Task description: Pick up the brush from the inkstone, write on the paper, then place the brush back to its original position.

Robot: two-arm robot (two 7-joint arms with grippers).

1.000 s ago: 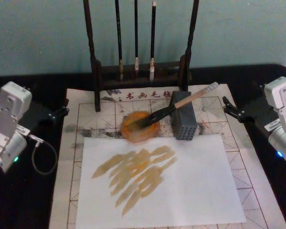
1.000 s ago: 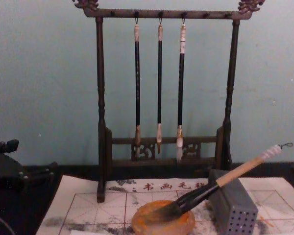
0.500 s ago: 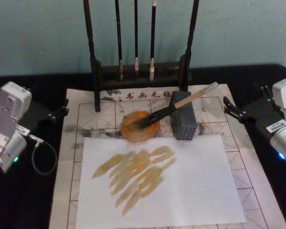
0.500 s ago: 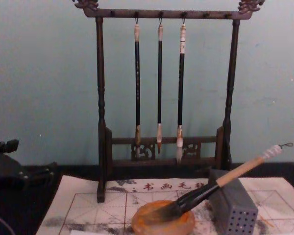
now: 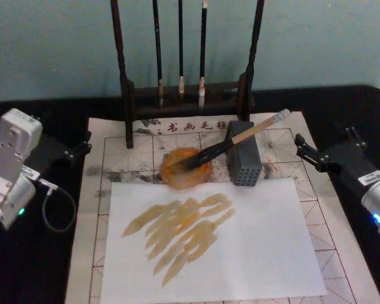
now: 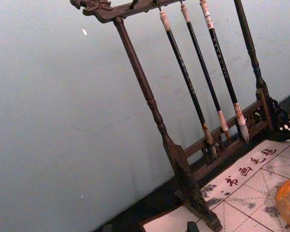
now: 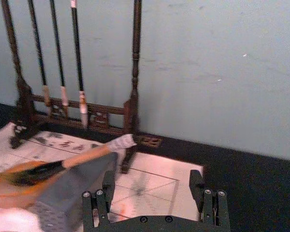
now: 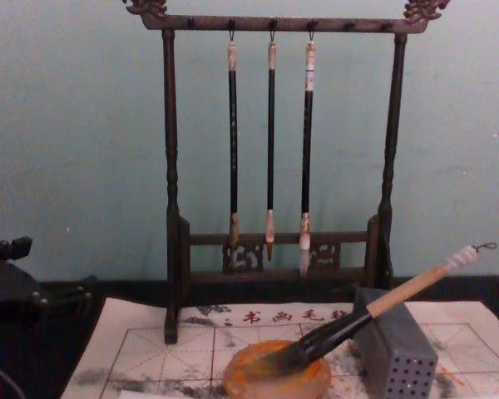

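Right gripper [image 5: 324, 142] moved slightly, open, empty. Best grab brush [image 5: 256, 128] by bamboo handle, lift gently. Left gripper [image 5: 73, 151] parked.

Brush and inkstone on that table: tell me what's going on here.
Nothing is held right now. The brush lies with its bristles in the inkstone and its handle propped on the grey perforated box. The right gripper, open, sits off to the right, facing the brush's handle end; the left gripper is parked at the left. A white sheet with brownish strokes lies on the gridded paper.
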